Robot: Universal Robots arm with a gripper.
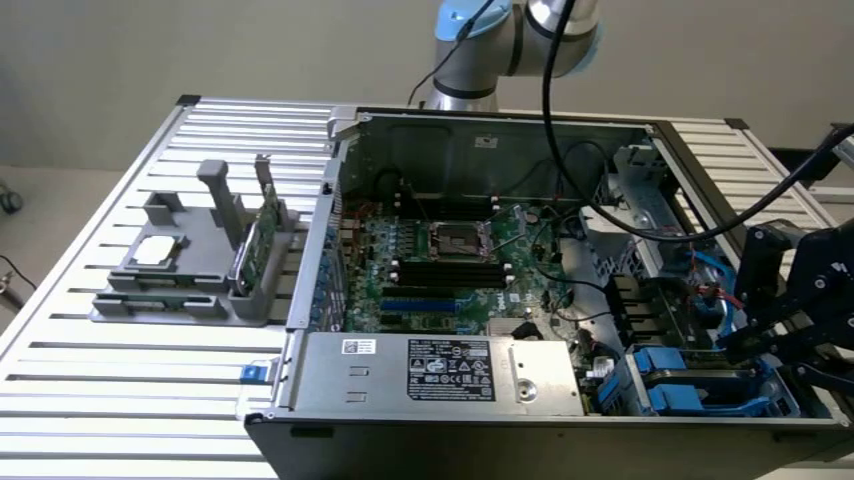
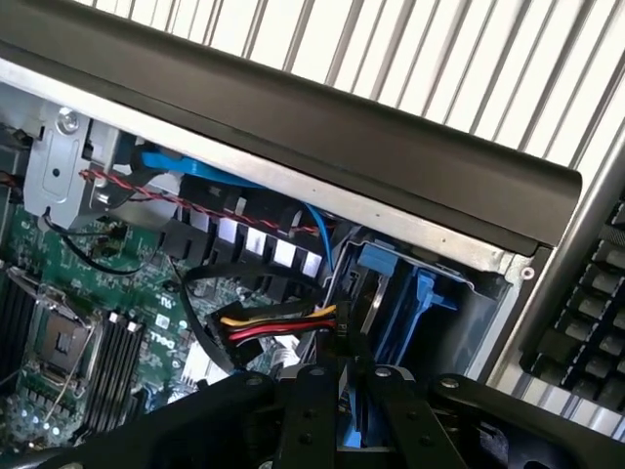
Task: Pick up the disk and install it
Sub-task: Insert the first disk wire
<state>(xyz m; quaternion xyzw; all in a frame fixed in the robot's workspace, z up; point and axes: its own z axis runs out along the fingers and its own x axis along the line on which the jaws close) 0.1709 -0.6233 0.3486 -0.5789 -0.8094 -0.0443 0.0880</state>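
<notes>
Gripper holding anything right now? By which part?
Apparently the cable with yellow, black and red wires: the gripper pinches it by its black plug end, beside the drive bay. Most of the plug is hidden, so this is not certain.

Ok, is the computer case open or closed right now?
Open: the case has no side panel; the motherboard shows inside.

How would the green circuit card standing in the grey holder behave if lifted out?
The green circuit card looks thin and bare, so probably light, fairly stiff, yet fragile. It stands on edge in the grey holder, so set down unsupported it would likely tip flat.
</notes>
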